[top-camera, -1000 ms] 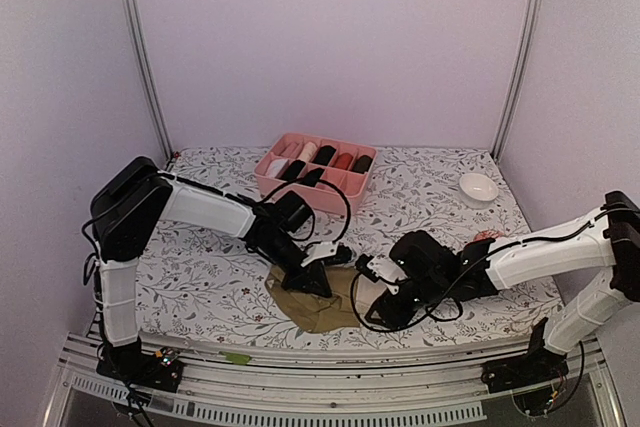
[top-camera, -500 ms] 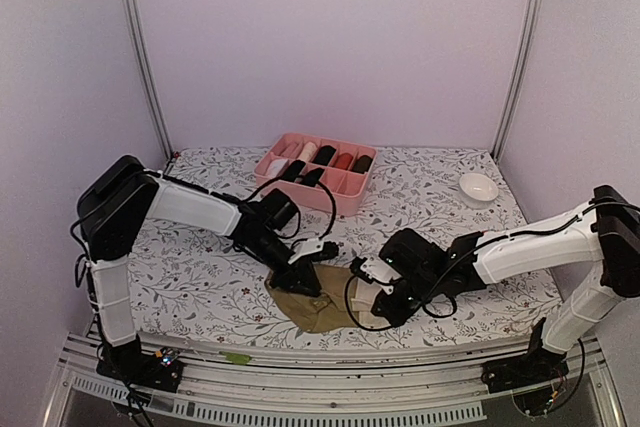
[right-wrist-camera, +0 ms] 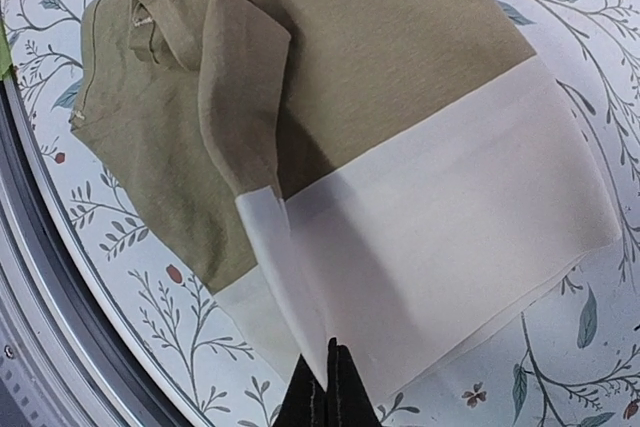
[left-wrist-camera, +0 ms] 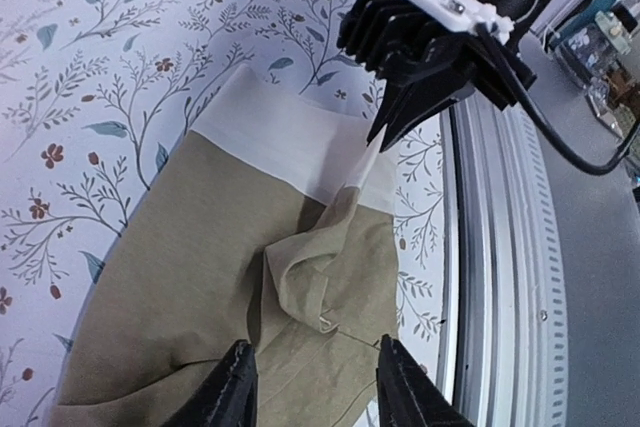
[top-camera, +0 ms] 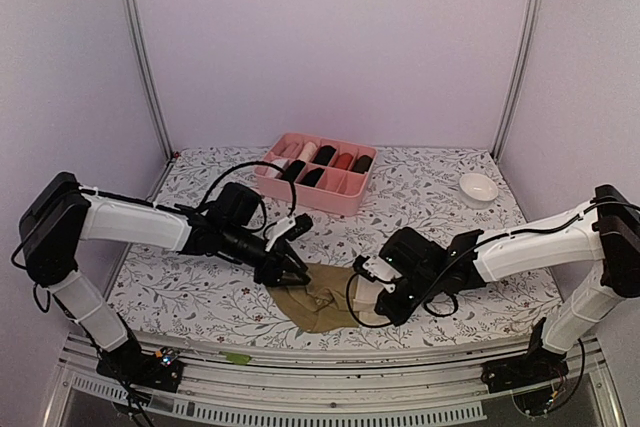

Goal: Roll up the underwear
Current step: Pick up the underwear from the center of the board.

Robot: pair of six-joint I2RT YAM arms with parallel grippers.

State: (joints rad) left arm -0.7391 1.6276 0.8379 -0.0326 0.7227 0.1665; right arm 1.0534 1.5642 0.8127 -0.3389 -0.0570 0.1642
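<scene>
Two arms reach inward over the floral-print table (top-camera: pixel 190 292), both bent low toward its front middle

Left: the left arm lies stretched along the table. The left gripper (top-camera: pixel 292 273) is at the left edge of the olive-brown underwear (top-camera: pixel 322 307). From its own wrist camera the two fingers (left-wrist-camera: pixel 236 392) stand parted above the olive fabric, with nothing between them: released.

Centre back: a pink divided box (top-camera: pixel 335 199) stands near the rear wall, well apart from the garment. Dark, pale and red bundles (top-camera: pixel 324 155) fill its compartments.

Centre front: the olive-brown underwear lies spread flat near the table's front edge, between the two grippers. A loose crumpled fold rises in its middle. Its cream waistband (right-wrist-camera: pixel 470 237) forms the end nearest the right arm, and one corner of that band is doubled over on itself.

Right of centre: the right gripper (top-camera: pixel 374 299) is clenched, with its fingertips (right-wrist-camera: pixel 345 392) pressed together. They pinch the turned-over corner of the cream waistband, and the flap runs straight into the tips. The left wrist view shows the same black fingers (left-wrist-camera: pixel 400 107) meeting the band's far corner.

Right: the right arm angles back toward its base. A small white bowl (top-camera: pixel 478 188) sits near the rear right corner
</scene>
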